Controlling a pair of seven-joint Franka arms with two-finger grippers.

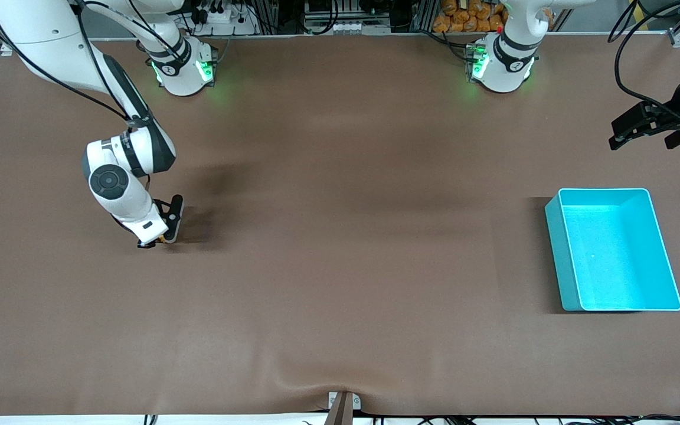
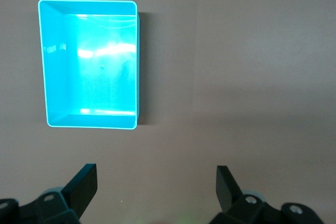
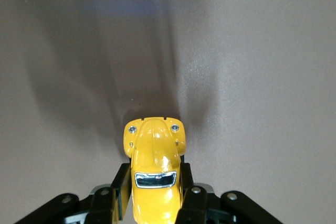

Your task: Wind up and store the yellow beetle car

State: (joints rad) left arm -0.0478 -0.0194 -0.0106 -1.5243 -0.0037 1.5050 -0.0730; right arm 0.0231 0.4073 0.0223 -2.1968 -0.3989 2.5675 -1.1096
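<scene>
The yellow beetle car (image 3: 154, 174), a tiny glossy toy with a rounded bonnet and a dark windscreen, sits clamped between the two black fingers (image 3: 119, 190) of the right pincer (image 3: 153, 195), its nose poking out past the fingertips. In the front view only a speck of yellow (image 1: 163, 239) shows under the right pincer (image 1: 160, 239), which is down at the brown bench (image 1: 340, 265) toward the right arm's end. Whether the wheels touch the bench cannot be told.

The cyan rectangular plastic bin (image 1: 567, 265) stands on the bench toward the left arm's end, well apart from the car. The left arm waits, its left pincer (image 1: 641, 127) up in the air beside the bin with its fingers (image 2: 84, 184) spread wide apart, holding nothing; its wrist view looks down on the bin (image 2: 48, 66).
</scene>
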